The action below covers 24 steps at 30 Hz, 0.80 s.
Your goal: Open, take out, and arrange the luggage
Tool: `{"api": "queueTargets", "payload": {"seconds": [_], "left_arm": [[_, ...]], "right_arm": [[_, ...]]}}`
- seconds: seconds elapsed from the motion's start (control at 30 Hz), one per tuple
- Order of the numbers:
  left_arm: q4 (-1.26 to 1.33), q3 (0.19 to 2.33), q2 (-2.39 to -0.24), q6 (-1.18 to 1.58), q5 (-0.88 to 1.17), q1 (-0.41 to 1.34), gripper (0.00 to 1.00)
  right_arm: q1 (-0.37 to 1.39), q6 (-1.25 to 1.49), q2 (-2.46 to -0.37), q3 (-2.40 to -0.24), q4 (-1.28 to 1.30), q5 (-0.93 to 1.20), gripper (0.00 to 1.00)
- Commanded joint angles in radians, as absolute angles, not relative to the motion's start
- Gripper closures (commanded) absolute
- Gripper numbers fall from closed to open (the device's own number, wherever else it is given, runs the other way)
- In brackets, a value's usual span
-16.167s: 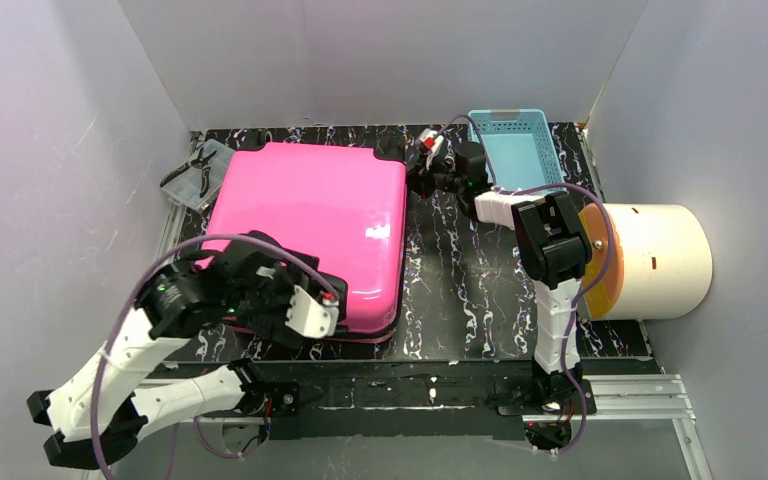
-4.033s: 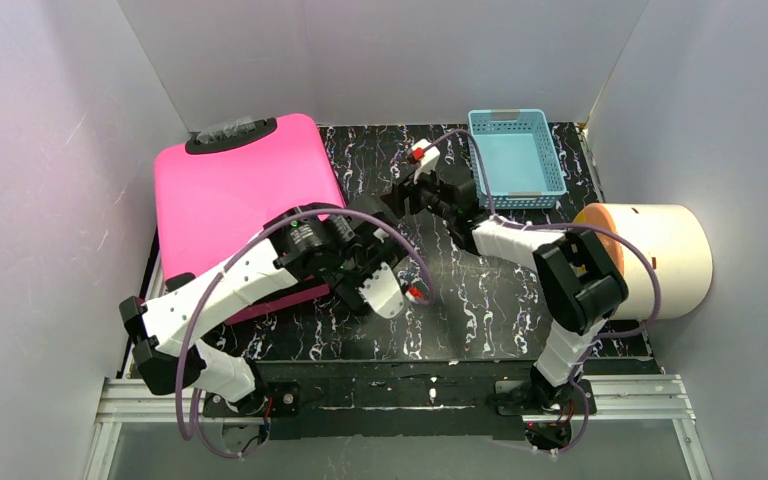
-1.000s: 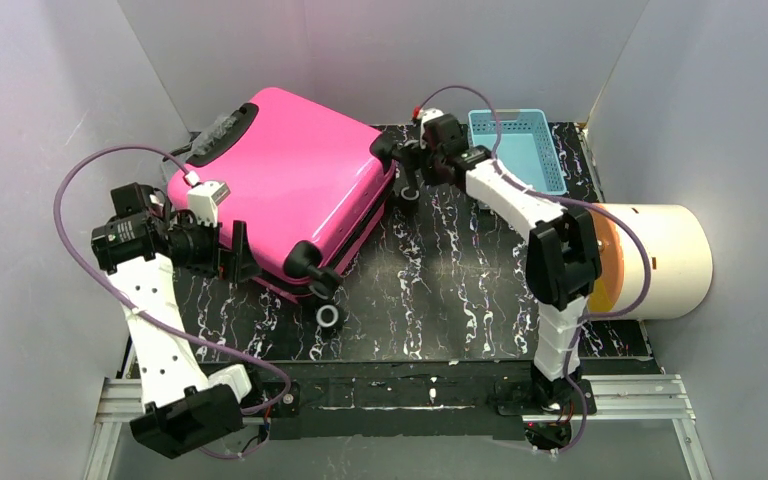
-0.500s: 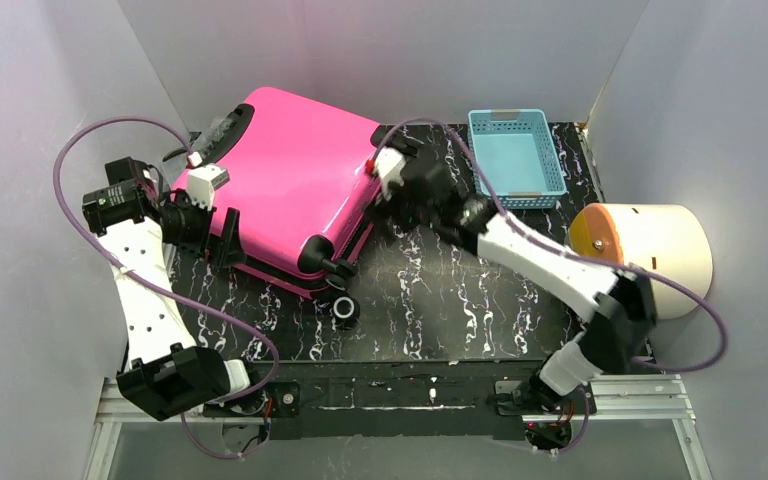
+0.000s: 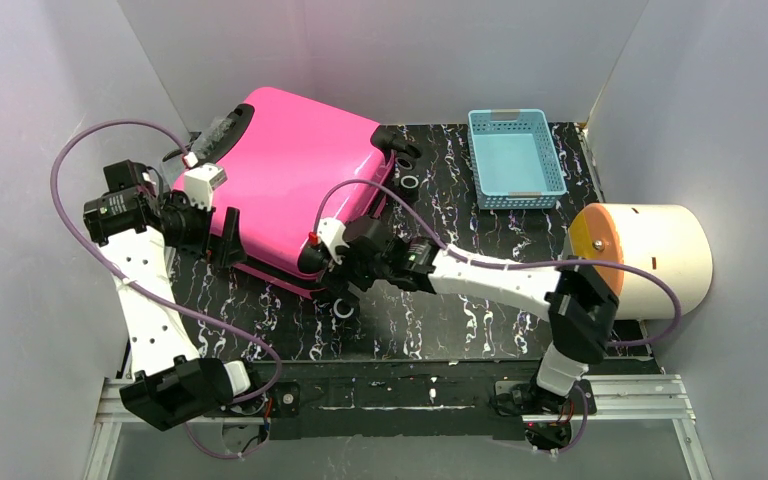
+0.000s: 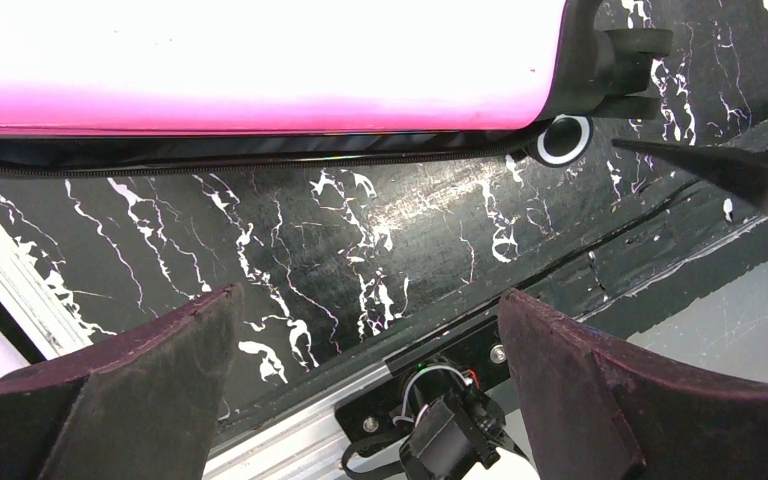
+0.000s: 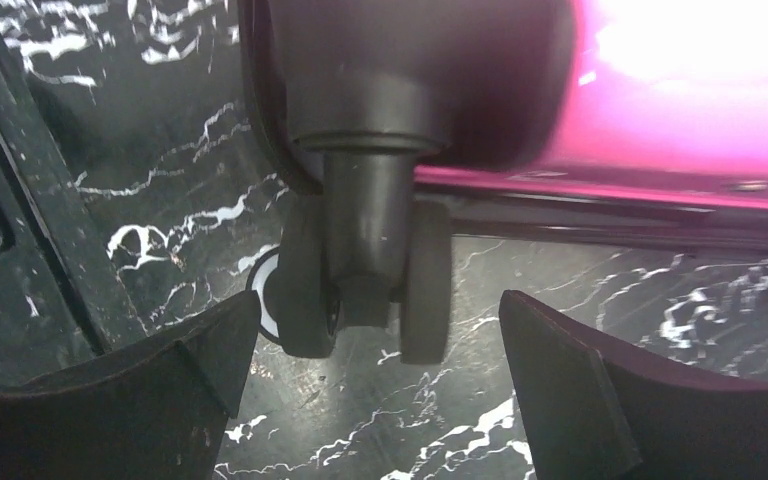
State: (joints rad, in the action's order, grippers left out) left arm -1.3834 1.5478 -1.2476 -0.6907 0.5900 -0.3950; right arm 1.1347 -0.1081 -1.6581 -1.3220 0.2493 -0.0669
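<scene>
The luggage (image 5: 295, 185) is a hot-pink hard-shell suitcase, shut and lying tilted at the back left of the table, its black handle (image 5: 230, 128) toward the far wall. My left gripper (image 5: 232, 245) stands open beside its front long edge, apart from the shell. In the left wrist view the pink side (image 6: 260, 60) and its zipper seam run above the open gripper (image 6: 370, 335). My right gripper (image 5: 343, 278) is open at the near wheel corner. In the right wrist view a black caster wheel (image 7: 365, 290) hangs just ahead of the open gripper (image 7: 370, 345), and nothing lies between the fingers.
A light-blue basket (image 5: 515, 158) stands at the back right. A cream cylinder (image 5: 655, 262) with an orange end lies on its side at the right edge. White walls close in the left, back and right. The table's metal front rail (image 6: 290, 440) is close below the left gripper.
My right arm has swung from the suitcase's far wheel corner down to its near wheel corner. The suitcase has shifted slightly. The left arm has moved sideways.
</scene>
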Motion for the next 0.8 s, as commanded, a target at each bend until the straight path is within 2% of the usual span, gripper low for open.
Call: {"api": "queueTargets", "payload": {"seconds": [0.0,0.2,0.33,0.37,0.53,0.63,0.67,0.77], "left_arm": [[-1.391,1.526,-1.216,-0.698,0.598,-0.394,0.02],[-1.390,1.499,-1.220,-0.708,0.625,-0.395,0.02],[-1.388,1.488,-1.212,-0.714,0.624,-0.395,0.03],[-1.388,1.485,-1.211,-0.718,0.623,-0.394,0.03],[-1.388,1.477,-1.203,-0.740,0.623,-0.394,0.03],[-1.387,1.458,-1.191,-0.785,0.636,-0.394,0.05],[-1.385,1.454,-1.189,-0.797,0.640,-0.395,0.05],[-1.381,1.465,-1.198,-0.819,0.657,-0.394,0.05]], "right_arm": [[1.148,-0.074,-1.698,-1.378,0.252,-0.025,0.02],[1.149,-0.030,-1.791,-1.415,0.206,-0.088,0.02],[1.149,-0.025,-1.843,-1.464,0.226,-0.105,0.11],[1.149,-0.025,-1.848,-1.477,0.232,-0.091,0.17],[1.148,-0.008,-1.840,-1.553,0.294,-0.050,0.70],[1.147,-0.012,-1.825,-1.624,0.351,-0.024,0.92],[1.144,-0.011,-1.824,-1.650,0.368,-0.016,0.97],[1.107,0.036,-1.827,-1.746,0.410,0.075,0.99]]}}
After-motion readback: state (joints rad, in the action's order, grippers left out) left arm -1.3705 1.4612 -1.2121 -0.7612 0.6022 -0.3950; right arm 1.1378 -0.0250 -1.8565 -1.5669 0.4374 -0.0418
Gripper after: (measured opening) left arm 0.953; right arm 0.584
